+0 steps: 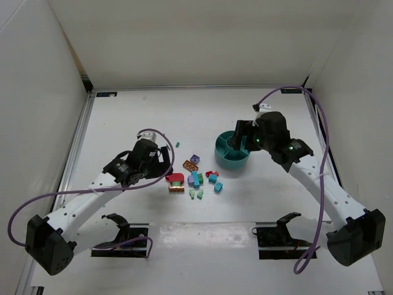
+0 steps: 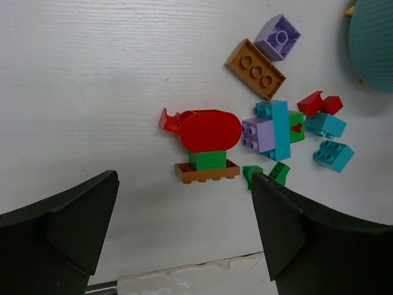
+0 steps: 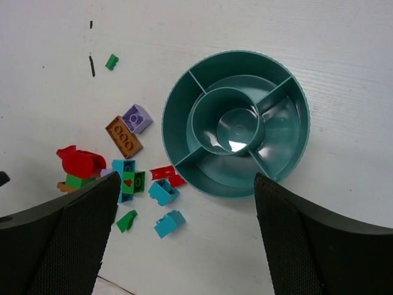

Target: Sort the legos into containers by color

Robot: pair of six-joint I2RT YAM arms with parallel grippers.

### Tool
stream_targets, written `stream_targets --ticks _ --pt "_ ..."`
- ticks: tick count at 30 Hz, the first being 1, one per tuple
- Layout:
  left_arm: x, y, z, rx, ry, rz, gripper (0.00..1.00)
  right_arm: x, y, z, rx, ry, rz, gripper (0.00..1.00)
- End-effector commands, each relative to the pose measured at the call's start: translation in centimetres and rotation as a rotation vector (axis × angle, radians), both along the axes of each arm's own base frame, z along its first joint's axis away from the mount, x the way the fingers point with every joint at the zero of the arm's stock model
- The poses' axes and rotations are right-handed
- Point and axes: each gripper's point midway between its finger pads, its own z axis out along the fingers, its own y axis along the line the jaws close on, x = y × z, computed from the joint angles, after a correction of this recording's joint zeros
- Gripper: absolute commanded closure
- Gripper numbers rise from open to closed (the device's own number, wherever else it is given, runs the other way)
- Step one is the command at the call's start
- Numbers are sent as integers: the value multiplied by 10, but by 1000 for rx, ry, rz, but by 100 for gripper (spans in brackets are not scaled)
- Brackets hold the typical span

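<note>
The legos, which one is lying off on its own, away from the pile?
The tiny green brick, lying alone beyond the orange plate; the other bricks cluster together beside the teal bowl.

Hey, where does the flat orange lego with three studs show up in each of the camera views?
Top external: orange three-stud lego just left of centre, at the upper edge of the brick cluster.
Left wrist: upper right.
Right wrist: left of centre, left of the teal bowl.
Shared landmark: the purple brick right beside it.
</note>
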Motion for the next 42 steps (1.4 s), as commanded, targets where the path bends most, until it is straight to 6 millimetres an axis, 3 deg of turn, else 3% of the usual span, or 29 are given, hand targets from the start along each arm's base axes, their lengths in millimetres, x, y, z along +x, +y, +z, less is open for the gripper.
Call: stream_targets --ticks 1,9,20,32,35,39,42 --pt "8 -10 0 -33 9 40 0 0 2 24 44 -44 10 10" --pt "17 -31 -53 124 163 15 0 -2 -19 25 31 -103 -100 10" --pt "21 -59 -80 177 205 -38 0 -4 -41 15 72 -57 -153 10" --pt "23 -53 -96 235 238 0 1 -5 -39 9 93 -42 -128 10" --pt "24 -52 -98 245 244 3 8 -5 -38 8 93 -40 -124 10" --pt "27 -58 -94 236 241 -10 28 -4 -40 7 91 -40 -130 10" --pt "26 -61 -89 222 238 -23 36 -4 -40 6 90 -35 -129 10"
